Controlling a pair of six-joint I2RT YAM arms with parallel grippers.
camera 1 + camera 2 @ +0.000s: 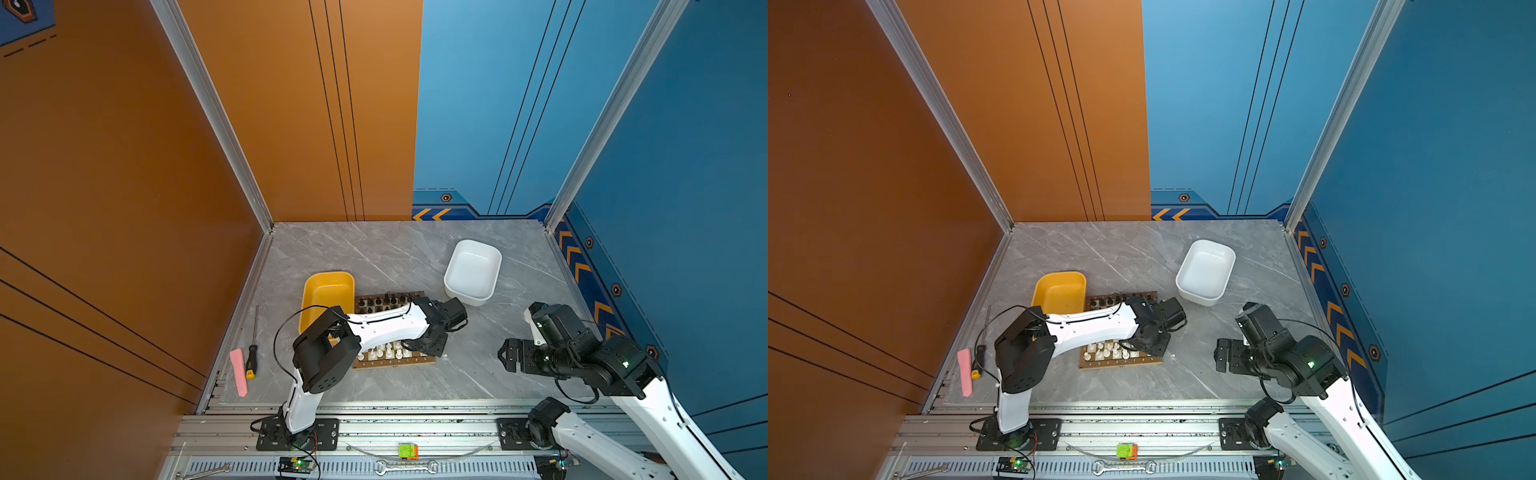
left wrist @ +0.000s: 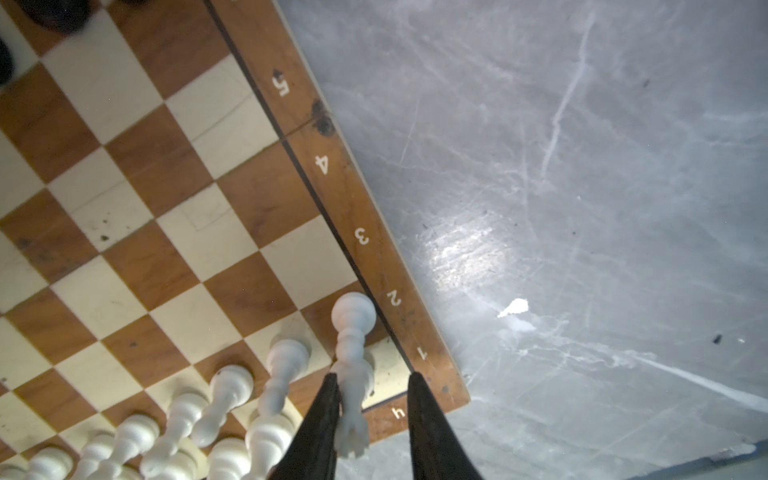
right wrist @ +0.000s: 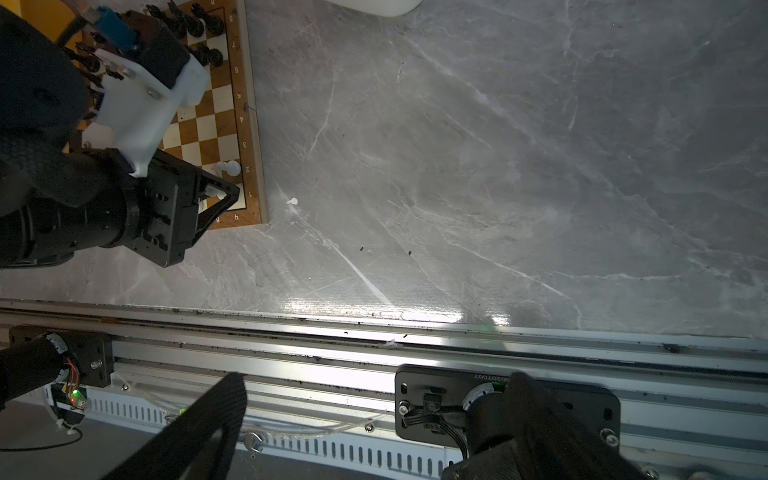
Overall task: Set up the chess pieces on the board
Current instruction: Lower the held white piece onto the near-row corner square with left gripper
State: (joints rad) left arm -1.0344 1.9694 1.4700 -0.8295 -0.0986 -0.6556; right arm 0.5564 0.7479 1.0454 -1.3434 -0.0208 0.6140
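The board (image 1: 395,362) (image 2: 340,183) lies mid-table, seen in both top views. Black chess pieces (image 1: 384,301) line its far rows and white chess pieces (image 1: 386,352) its near rows. My left gripper (image 2: 372,378) (image 1: 419,347) hangs over the board's near right corner. Its jaws stand apart around a white rook (image 2: 353,399) on the corner square. One finger touches the rook and a gap shows at the other. A white pawn (image 2: 353,320) stands on the square just ahead. My right gripper (image 1: 505,353) (image 3: 374,415) is open and holds nothing, off to the right of the board.
A yellow tub (image 1: 328,291) sits against the board's far left corner. A white tub (image 1: 472,270) stands at the back right. A screwdriver (image 1: 252,357) and a pink strip (image 1: 239,372) lie at the left edge. An aluminium rail (image 3: 374,345) borders the front.
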